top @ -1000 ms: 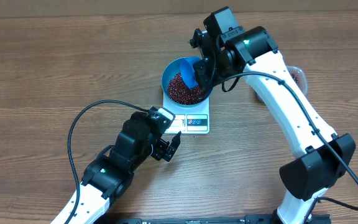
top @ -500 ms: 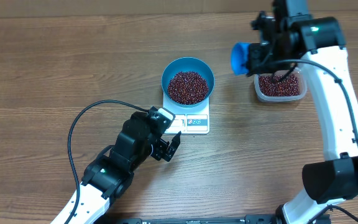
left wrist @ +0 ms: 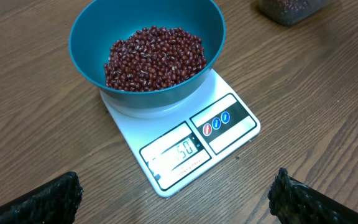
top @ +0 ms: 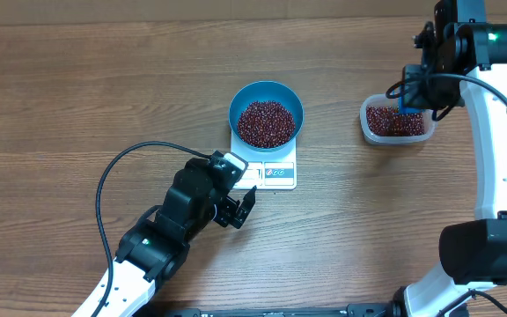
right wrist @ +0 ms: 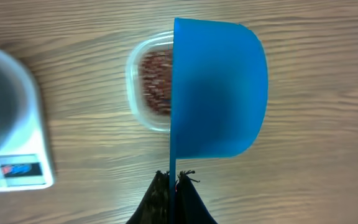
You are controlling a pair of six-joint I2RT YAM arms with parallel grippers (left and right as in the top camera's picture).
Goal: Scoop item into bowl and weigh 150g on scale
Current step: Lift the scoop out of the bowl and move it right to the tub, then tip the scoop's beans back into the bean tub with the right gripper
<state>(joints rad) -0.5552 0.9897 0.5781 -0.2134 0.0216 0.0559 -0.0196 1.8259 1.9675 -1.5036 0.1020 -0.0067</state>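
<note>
Overhead, left tool point(top: 238, 212) gapes wide and empty; right tool point(right wrist: 172, 183) pinches the scoop point(right wrist: 219, 87) over the tub point(right wrist: 131, 74).

Even soft lighting, sharp focus

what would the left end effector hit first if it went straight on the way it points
Most likely the scale, at its display edge, which lies dead ahead between the open fingers. The blue bowl sits beyond that. Depth is unclear, so it could touch the table first.
</note>
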